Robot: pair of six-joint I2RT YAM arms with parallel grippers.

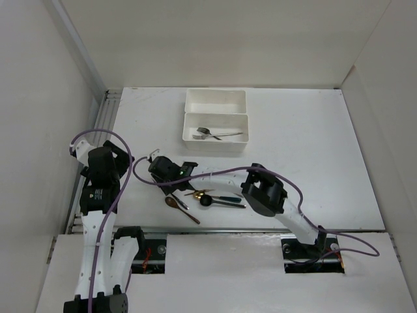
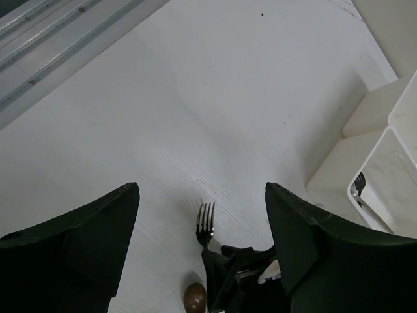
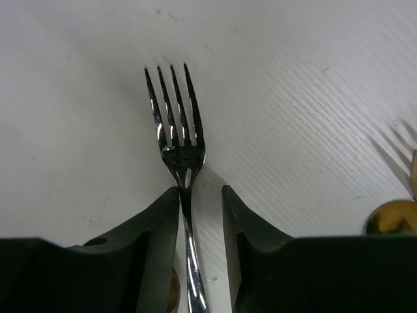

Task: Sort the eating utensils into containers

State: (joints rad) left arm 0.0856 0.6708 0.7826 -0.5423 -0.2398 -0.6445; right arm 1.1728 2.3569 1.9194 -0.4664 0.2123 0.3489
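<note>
Right gripper (image 3: 201,195) unclenched astride slim silver fork (image 3: 176,130), gap at 3 o'clock: off-centre squeeze may skid it. Left gripper (image 2: 202,189) released.

Two white trays (image 1: 215,101); one or two tray forks (image 1: 203,133) in the nearer; outside, one silver fork (image 3: 176,124), one brown spoon (image 1: 173,202), one black spoon (image 1: 206,201), two gold utensils (image 1: 199,193)

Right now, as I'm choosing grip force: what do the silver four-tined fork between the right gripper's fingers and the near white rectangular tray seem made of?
Silver four-tined fork: probably polished steel; mirror-bright glints and dark reflections along its tines.
Near white rectangular tray: likely moulded plastic, fairly matte; even white, thin walls, rounded corners.
</note>
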